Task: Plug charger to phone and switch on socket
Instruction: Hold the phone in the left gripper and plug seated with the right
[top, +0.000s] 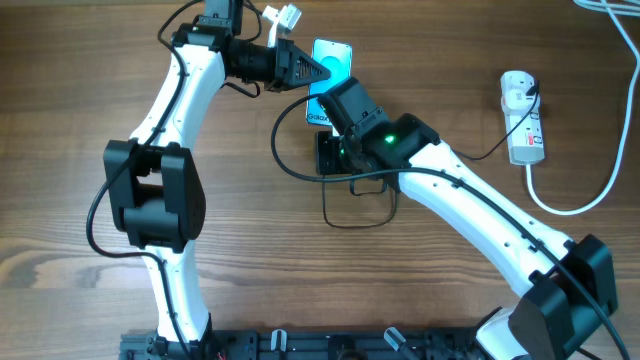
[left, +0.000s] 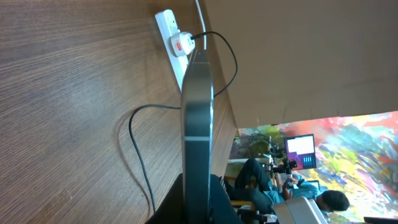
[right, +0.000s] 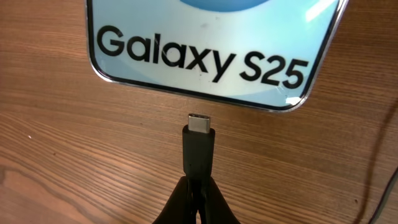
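The phone (top: 334, 57) has a teal screen and a white strip reading "Galaxy S25" (right: 211, 56). My left gripper (top: 308, 68) is shut on it and holds it above the table; in the left wrist view it shows edge-on (left: 197, 124) between the fingers (left: 198, 208). My right gripper (top: 335, 108) is shut (right: 198, 196) on the charger plug (right: 199, 146). The plug's metal tip points at the phone's bottom edge with a small gap between them. The black cable (top: 355, 205) loops on the table. The white socket (top: 522, 118) lies at the right and also shows in the left wrist view (left: 174, 43).
A thicker white cable (top: 610, 150) curves along the table's right edge from the socket. A thin black cable (top: 480, 155) runs from the socket toward the right arm. A black rectangular part of my right gripper shows just under the right wrist.
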